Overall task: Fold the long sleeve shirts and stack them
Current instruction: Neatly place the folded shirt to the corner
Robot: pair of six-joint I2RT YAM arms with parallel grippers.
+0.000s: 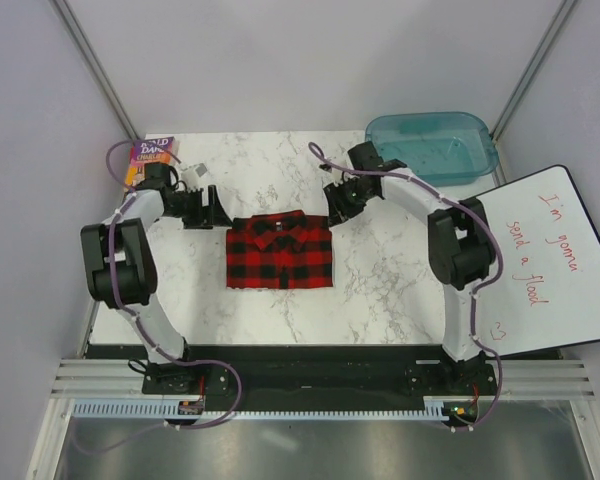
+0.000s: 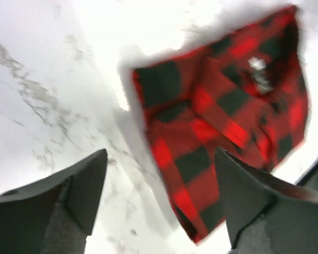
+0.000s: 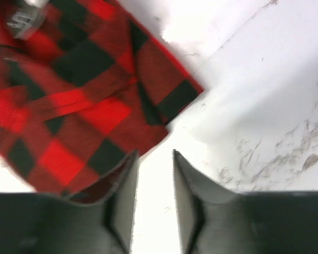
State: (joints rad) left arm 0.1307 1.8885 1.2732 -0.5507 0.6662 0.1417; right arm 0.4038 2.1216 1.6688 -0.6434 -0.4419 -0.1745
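red-and-black shirt (image 1: 279, 250) lies folded on the desk (image 1: 380, 290); left gripper (image 1: 218, 208) jaws wide, right gripper (image 1: 336, 211) jaws barely parted, both empty

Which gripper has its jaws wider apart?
The left gripper: its jaws stand far apart over bare table beside the shirt, while the right gripper shows only a narrow slit.

Table (image 1: 380, 290): white top with grey marble veining. At centre lies one red-and-black check shirt (image 1: 279, 250), folded to a near-square, collar toward the far edge. Far left corner: a colourful book (image 1: 150, 158), flat. Far right corner: a clear teal plastic bin (image 1: 480, 160). A whiteboard (image 1: 550, 260) with red handwriting overlaps the right edge.
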